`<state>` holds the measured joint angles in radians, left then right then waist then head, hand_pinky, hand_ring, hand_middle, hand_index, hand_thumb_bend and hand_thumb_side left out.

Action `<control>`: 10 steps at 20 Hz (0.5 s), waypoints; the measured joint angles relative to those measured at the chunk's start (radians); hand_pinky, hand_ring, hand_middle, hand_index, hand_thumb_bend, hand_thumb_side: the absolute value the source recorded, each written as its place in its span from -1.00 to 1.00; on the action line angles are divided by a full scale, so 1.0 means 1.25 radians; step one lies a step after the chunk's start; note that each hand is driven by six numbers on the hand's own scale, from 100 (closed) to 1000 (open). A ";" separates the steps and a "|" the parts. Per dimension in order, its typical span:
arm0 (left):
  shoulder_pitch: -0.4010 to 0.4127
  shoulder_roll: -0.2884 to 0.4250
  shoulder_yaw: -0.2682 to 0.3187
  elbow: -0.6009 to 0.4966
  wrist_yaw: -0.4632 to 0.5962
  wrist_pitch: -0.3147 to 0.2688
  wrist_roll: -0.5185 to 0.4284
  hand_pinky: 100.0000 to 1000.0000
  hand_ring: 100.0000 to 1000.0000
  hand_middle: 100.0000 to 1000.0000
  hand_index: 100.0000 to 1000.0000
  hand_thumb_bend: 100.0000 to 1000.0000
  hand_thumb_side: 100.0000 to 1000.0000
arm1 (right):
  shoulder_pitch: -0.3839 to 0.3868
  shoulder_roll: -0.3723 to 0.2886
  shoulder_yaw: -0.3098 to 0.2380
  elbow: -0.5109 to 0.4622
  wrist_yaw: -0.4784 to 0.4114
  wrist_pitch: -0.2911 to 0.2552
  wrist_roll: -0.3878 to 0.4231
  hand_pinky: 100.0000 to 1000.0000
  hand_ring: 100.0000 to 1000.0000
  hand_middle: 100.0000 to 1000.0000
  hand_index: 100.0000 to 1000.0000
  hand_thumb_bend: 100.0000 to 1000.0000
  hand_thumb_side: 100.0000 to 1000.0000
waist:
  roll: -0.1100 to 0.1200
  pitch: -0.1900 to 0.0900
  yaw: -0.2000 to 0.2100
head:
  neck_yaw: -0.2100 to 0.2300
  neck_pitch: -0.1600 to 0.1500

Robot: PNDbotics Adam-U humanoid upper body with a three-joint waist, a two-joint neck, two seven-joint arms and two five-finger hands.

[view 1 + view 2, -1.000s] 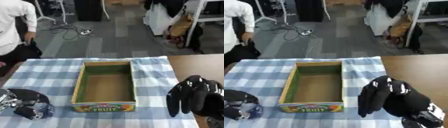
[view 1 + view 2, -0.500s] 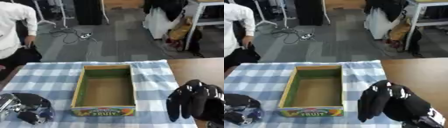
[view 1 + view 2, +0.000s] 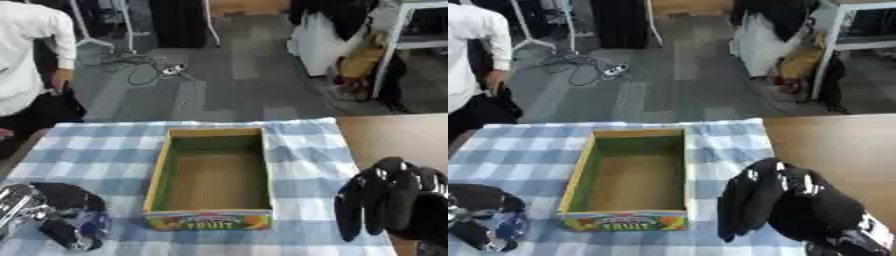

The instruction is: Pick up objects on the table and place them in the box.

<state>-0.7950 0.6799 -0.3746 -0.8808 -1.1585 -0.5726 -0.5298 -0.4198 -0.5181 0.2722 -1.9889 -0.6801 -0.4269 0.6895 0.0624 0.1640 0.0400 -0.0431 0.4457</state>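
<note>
The open cardboard box with green inner walls and a "FRUIT" label on its near end (image 3: 213,182) sits in the middle of the desk covered by a blue-and-white checked cloth (image 3: 105,150), and its interior looks empty. Its long axis runs away from the robot, near end to far end.

The black left hand (image 3: 61,215) is at the lower left, with something bluish and translucent showing at its fingers; what exactly it is, and whether the hand is holding anything, cannot be made out. The box lies to the right of this hand and slightly farther out, with its left long wall the closest edge and a strip of checked cloth between them. So any carrying move from there would be a short sideways travel to the right, over that left wall, then a release above the brown floor of the box.

The black right hand (image 3: 785,205) hangs at the lower right, beside the near right corner of the box, fingers pointing down and relaxed, holding nothing. It is about as near to the box as the left, and idle.

No loose objects show on the cloth in either view, so there appears to be nothing to pick up from it now. The main risk is clipping the left wall if the hand crosses too low.
</note>
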 measured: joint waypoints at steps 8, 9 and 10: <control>0.001 0.000 -0.008 -0.013 -0.052 -0.025 0.025 -0.14 0.12 0.37 0.68 0.42 0.13 | 0.000 0.000 0.000 0.000 0.001 -0.001 -0.001 -0.33 -0.02 -0.09 0.25 -1.00 1.00 | 0.000 0.000 0.001 | 0.007 0.002; 0.001 0.000 -0.010 -0.017 -0.058 -0.028 0.028 -0.40 -0.04 0.20 0.56 0.29 0.12 | 0.000 0.000 0.000 0.000 0.001 -0.001 -0.001 -0.33 -0.02 -0.09 0.25 -1.00 1.00 | 0.000 0.000 0.001 | 0.007 0.002; 0.002 0.000 -0.010 -0.021 -0.062 -0.033 0.033 -0.58 -0.16 0.08 0.45 0.06 0.07 | 0.000 0.000 0.000 0.000 0.001 -0.001 -0.001 -0.33 -0.02 -0.09 0.25 -1.00 1.00 | 0.000 0.000 0.001 | 0.007 0.002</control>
<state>-0.7930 0.6795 -0.3875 -0.9067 -1.2364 -0.6136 -0.4889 -0.4198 -0.5181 0.2725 -1.9889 -0.6790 -0.4286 0.6878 0.0624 0.1636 0.0416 -0.0341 0.4476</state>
